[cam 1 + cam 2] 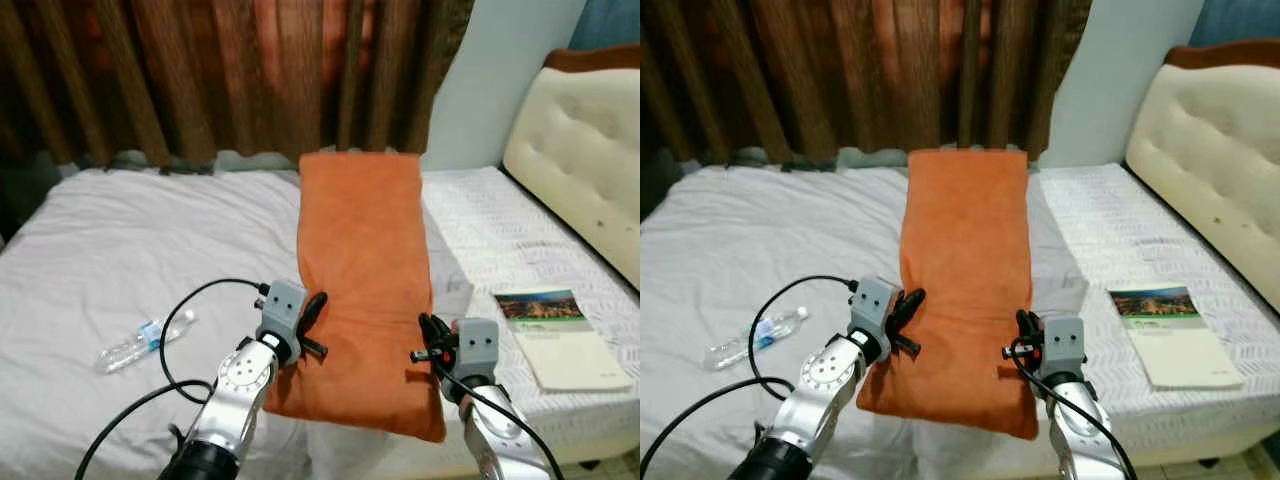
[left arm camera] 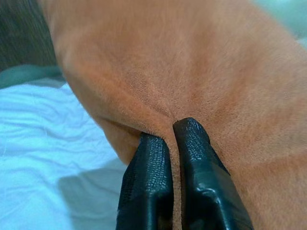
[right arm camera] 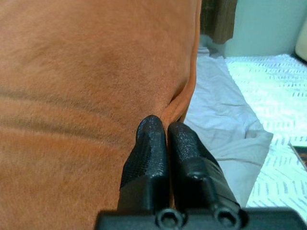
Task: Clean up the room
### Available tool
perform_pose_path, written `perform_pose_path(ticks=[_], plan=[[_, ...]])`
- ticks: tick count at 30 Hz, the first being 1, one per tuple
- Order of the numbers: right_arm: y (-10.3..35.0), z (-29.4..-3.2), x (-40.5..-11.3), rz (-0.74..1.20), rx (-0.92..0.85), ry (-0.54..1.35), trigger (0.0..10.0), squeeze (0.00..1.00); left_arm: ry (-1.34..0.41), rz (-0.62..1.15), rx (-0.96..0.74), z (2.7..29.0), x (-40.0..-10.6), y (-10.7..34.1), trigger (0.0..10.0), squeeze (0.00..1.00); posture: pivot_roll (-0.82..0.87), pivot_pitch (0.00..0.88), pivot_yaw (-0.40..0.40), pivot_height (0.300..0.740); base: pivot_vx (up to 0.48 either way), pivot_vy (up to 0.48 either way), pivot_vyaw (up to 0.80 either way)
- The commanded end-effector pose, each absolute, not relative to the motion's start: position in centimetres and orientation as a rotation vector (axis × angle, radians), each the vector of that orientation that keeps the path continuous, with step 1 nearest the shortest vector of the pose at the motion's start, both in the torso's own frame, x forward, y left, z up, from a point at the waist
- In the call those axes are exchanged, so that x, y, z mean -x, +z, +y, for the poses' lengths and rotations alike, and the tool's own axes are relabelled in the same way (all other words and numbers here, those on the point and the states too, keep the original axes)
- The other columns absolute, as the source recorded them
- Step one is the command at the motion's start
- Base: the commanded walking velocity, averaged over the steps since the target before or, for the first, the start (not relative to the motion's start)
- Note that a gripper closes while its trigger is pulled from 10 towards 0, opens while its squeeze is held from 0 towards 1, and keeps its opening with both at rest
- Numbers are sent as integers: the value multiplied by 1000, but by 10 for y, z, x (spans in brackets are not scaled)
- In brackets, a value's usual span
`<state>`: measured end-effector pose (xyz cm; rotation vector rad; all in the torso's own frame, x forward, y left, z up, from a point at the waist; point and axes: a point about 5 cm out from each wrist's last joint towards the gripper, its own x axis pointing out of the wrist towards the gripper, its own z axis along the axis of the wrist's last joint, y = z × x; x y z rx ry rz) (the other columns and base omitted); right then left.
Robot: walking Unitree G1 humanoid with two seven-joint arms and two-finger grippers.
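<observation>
A long orange pillow (image 1: 362, 270) lies lengthwise across the bed, its near end lifted off the bed. My left gripper (image 1: 314, 318) is shut on the pillow's left edge near that end. In the left wrist view its black fingertips (image 2: 192, 134) pinch a fold of the orange cloth (image 2: 192, 62). On the opposite edge, my right gripper (image 1: 428, 335) is shut on the pillow too. The right wrist view has its fingertips (image 3: 153, 129) pressed together on the orange cloth's seam (image 3: 184, 103).
A clear plastic water bottle (image 1: 143, 340) lies on the grey sheet (image 1: 130, 250) to the left. A book (image 1: 555, 335) rests on the patterned white cover at right, near the cream padded headboard (image 1: 585, 150). Brown curtains (image 1: 230, 75) hang behind the bed.
</observation>
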<state>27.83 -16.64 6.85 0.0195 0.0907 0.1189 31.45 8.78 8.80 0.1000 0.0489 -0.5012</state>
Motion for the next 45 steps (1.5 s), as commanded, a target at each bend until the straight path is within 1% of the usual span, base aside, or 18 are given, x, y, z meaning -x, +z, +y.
perform_pose_path(ticks=[1,9,13,21,27,34,38,45], plan=[[79,-181,-283,48,-10,69,10000,0,-447,12,-123,101,-316,93,10000,0,-63,0,-35,740,0,-412,0],[75,-181,-282,64,-15,71,10000,0,-508,2,-120,88,-309,92,10000,0,-67,0,-32,740,0,-435,0],[75,-181,-282,66,-15,73,10000,0,-456,21,-131,95,-316,92,10000,0,-68,0,-29,740,0,-441,0],[72,-181,-282,87,-14,92,10000,0,-335,61,-87,113,-327,90,10000,0,-70,0,-37,740,318,-349,0],[72,-181,-283,92,-10,99,10000,0,-316,76,-82,113,-327,88,10000,0,-69,0,-39,740,405,-254,0],[72,-181,-285,99,0,112,10000,0,-289,95,-60,113,-328,84,10000,0,-67,0,-43,740,419,0,0],[71,-180,-286,103,7,120,10000,0,-258,120,-44,120,-331,82,10000,0,-66,0,-42,740,428,0,0],[70,-179,-285,106,9,129,10000,0,-260,121,-53,119,-332,82,10000,0,-66,0,-41,740,430,0,0]])
